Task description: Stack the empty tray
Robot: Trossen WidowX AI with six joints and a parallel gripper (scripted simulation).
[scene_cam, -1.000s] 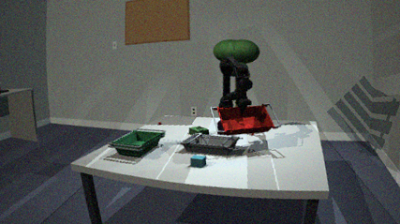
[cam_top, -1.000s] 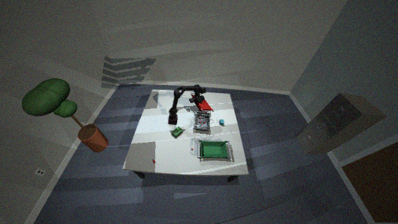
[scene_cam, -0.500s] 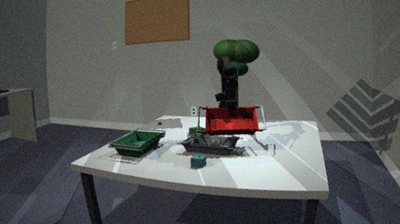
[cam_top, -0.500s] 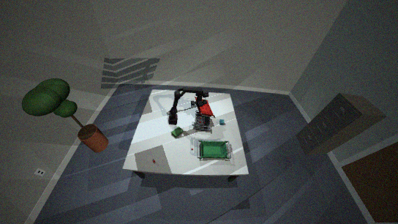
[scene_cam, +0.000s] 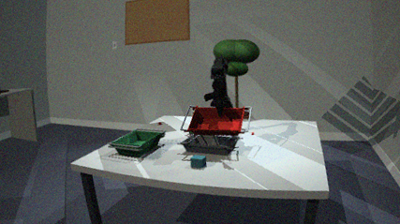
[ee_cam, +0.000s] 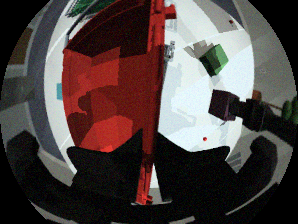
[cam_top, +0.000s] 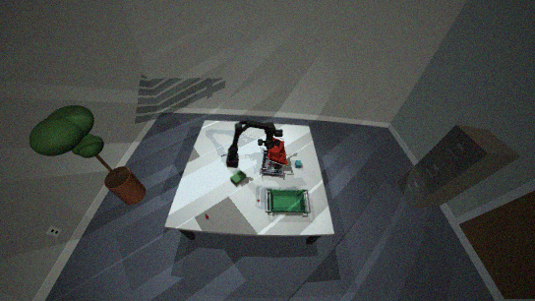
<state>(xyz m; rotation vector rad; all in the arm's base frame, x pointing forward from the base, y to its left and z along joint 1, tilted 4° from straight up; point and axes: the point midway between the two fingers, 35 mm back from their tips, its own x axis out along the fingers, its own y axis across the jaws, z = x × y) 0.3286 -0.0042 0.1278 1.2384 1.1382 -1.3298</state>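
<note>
My gripper (cam_top: 270, 143) (scene_cam: 224, 107) (ee_cam: 147, 131) is shut on one wall of the red tray (cam_top: 278, 153) (scene_cam: 216, 123) (ee_cam: 135, 75). The red tray hangs tilted above the grey tray (cam_top: 271, 174) (scene_cam: 218, 148), its open side toward the exterior camera. Its own wire bars stick out at both ends. The grey tray stands on the table, partly hidden beneath the red one. Thin wires show over it in the exterior view, but the exact position of its bars and its load cannot be made out. No contact between the trays can be confirmed.
A green tray (cam_top: 287, 201) (scene_cam: 137, 142) with wire bars stands toward one table end. A small blue block (cam_top: 298, 163) (scene_cam: 198, 161) (ee_cam: 59, 91) lies beside the grey tray. A green block (cam_top: 238, 177) (ee_cam: 214, 59) lies near the arm's base (cam_top: 232, 160). Small red bits lie about.
</note>
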